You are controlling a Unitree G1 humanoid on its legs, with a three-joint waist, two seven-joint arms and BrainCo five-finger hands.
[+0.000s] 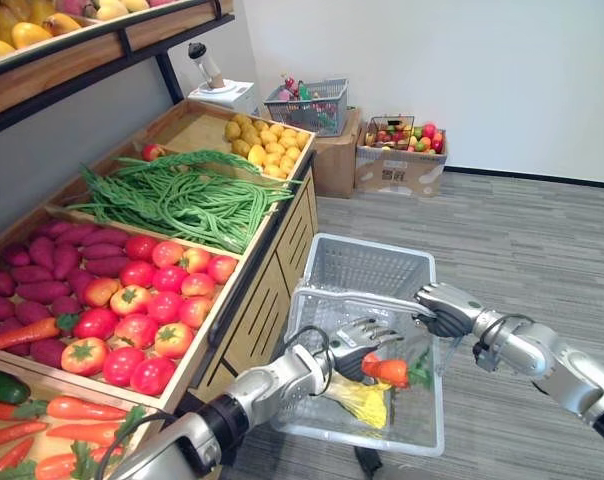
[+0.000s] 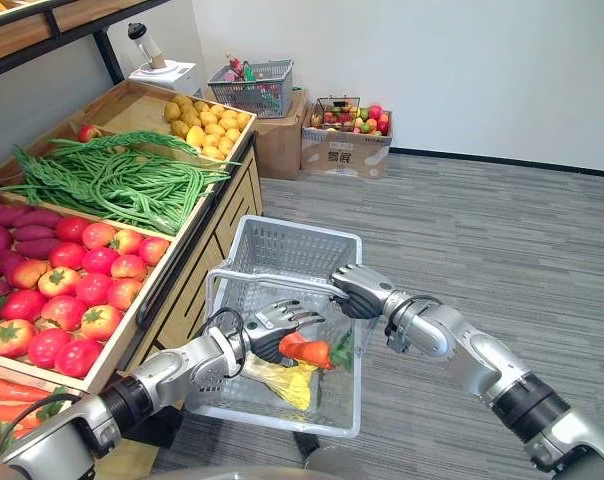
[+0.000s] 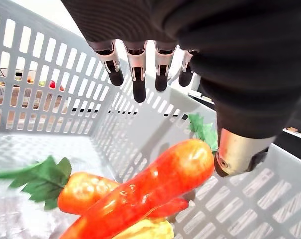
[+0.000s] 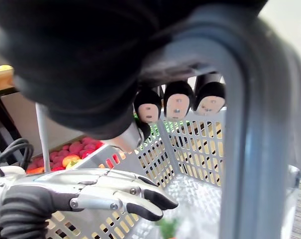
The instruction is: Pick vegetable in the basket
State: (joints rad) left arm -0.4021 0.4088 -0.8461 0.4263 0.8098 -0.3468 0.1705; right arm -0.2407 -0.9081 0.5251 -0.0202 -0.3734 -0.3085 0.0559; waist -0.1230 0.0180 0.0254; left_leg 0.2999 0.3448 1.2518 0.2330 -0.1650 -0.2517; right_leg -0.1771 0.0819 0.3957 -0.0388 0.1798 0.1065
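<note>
Held the left hand [image 1: 357,343] over a carrot [image 1: 393,372] lying down in the basket [image 1: 372,262].

Found the carrot inside the basket, resting across a second carrot [image 3: 83,191] and a yellow item [image 1: 362,400], directly under the left hand. Held that hand's fingers [image 3: 136,74] straight and slightly spread, pinching nothing. Could not tell thumb [image 3: 237,154] contact with the carrot's leafy end from a near miss. Gripped the basket's handle [image 1: 352,297] with the right hand [image 1: 444,308], fingers curled round the bar. Risked hooking the leaves and dragging the carrot back over the wall by lifting the left hand with the thumb that close. Risked also swinging and spilling the basket, carried by one hand near the stall [image 1: 232,290], by bumping its rim or handle with the left arm.
</note>
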